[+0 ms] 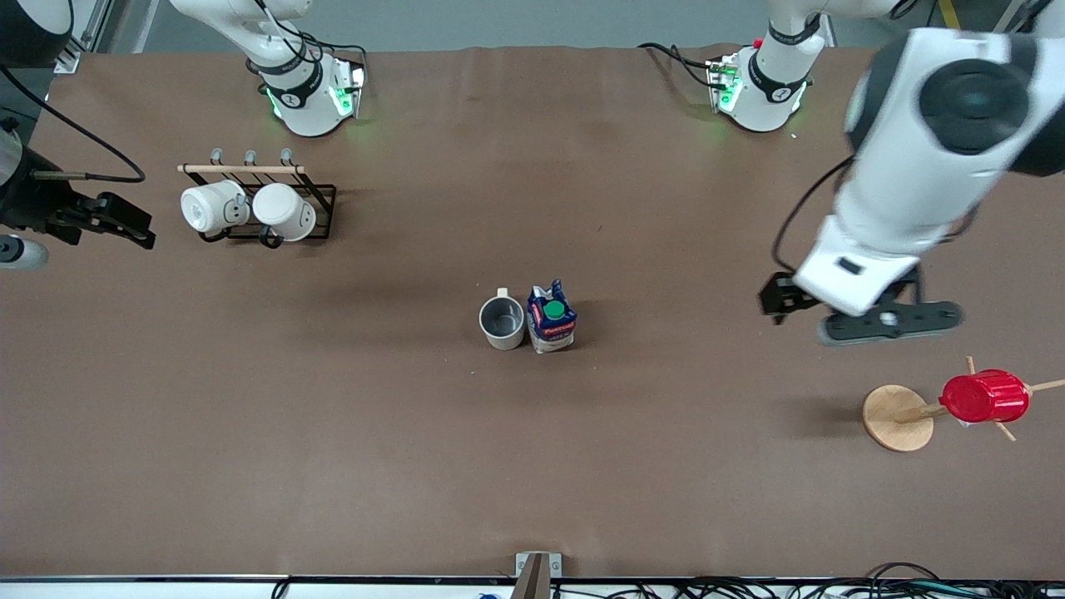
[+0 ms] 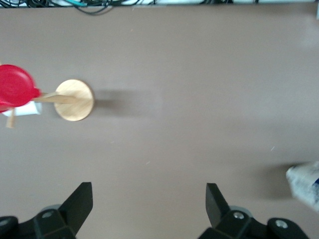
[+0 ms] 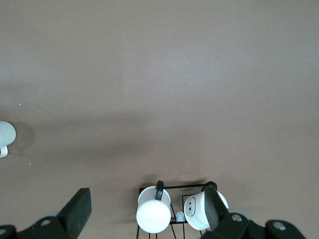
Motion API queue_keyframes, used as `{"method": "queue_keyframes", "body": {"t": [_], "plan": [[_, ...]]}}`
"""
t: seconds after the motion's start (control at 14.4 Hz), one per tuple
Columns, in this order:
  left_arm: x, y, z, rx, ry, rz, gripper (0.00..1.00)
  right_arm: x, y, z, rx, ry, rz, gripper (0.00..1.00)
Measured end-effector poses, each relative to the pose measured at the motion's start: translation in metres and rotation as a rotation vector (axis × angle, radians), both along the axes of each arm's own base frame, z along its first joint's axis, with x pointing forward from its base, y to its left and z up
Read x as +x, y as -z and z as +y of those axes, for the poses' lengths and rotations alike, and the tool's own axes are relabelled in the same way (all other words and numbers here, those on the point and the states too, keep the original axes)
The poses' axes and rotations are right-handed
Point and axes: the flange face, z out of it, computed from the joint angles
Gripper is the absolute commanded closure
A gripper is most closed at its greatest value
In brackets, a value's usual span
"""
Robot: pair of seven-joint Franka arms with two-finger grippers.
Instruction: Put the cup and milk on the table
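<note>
The pale grey-beige cup (image 1: 502, 323) stands upright on the brown table (image 1: 333, 433) near its middle, handle toward the robots' bases. The blue and white milk carton (image 1: 552, 318) with a green cap stands upright, touching the cup on the side toward the left arm's end. My left gripper (image 1: 840, 312) hangs open and empty over bare table toward the left arm's end; in the left wrist view (image 2: 148, 199) a corner of the milk (image 2: 305, 184) shows. My right gripper (image 1: 133, 226) is open and empty over the right arm's end (image 3: 145, 204). The cup's edge (image 3: 5, 135) shows in the right wrist view.
A black wire rack (image 1: 320, 208) holds two white mugs (image 1: 212, 206) (image 1: 283, 210) near the right arm's base; the mugs also show in the right wrist view (image 3: 153, 213). A red ribbed cup (image 1: 984, 396) hangs on a wooden stand with a round disc base (image 1: 894, 418) toward the left arm's end.
</note>
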Motion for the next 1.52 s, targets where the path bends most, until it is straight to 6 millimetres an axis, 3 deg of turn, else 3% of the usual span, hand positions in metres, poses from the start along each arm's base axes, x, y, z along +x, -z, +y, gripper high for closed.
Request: {"method": "queue_keyframes", "body": {"t": [0.21,0.55,0.83,1.04,1.52], "plan": [[-0.006,-0.012,0.055,-0.045,0.081,0.057,0.0,0.0,-0.001,-0.002,0.0,0.003,-0.004,0.0],[-0.048,-0.029,0.101,-0.115,0.147,0.091,0.0,0.005,-0.005,-0.003,0.001,0.004,-0.046,0.0],[-0.102,-0.04,0.105,-0.095,0.138,0.096,0.0,0.006,-0.006,-0.004,0.001,0.005,-0.056,0.0],[-0.125,-0.051,0.104,-0.085,0.139,0.088,0.0,0.007,-0.007,-0.005,0.001,0.007,-0.069,0.0],[-0.119,-0.047,0.099,-0.088,0.146,0.094,0.0,0.008,-0.008,-0.006,0.002,0.008,-0.078,0.0]]}}
